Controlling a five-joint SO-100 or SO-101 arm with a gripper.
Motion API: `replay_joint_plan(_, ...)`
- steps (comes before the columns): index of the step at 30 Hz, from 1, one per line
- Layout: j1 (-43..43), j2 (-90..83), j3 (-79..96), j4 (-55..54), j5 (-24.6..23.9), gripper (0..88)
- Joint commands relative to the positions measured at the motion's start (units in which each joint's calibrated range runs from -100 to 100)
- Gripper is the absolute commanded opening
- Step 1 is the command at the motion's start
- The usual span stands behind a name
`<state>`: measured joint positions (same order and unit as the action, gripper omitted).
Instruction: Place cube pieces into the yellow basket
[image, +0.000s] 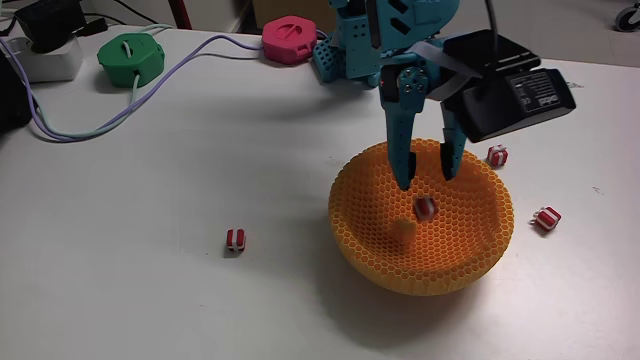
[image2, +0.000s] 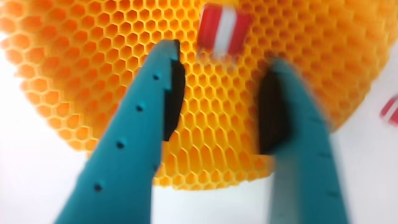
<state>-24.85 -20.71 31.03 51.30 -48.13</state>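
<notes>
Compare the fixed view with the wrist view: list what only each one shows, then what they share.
Fixed view only: the green round case, the pink round case, the lilac cable, and a red-and-white striped cube lying on the white table left of the bowl.

Wrist view only: the small dark holes along the teal fingers.

Both: the orange-yellow honeycomb mesh bowl, a striped cube inside it, and the open teal tool.
</notes>
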Motion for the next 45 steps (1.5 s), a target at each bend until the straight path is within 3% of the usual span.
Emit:
replay_joint_plan(1, 1.5, -3.3, -1.0, -2.1, 2.1, 43.9)
replay_joint_plan(7, 15.3, -3.4, -4.4, -4.1, 5.0, 43.3)
replay_joint_plan(11, 28.4, 0.9, -7.2, -6.2, 4.3, 37.8)
replay_joint_plan(15, 35.7, 7.6, -6.9, -12.2, 3.5, 34.7)
replay_joint_plan(24, 37.3, 16.3, 7.4, -30.1, 0.7, 32.5)
replay_joint_plan(34, 38.8, 19.9, 13.5, -40.0, 2.3, 32.0)
replay_joint_plan(45, 39.7, 27.7, 7.0, -44.9, 3.8, 29.7)
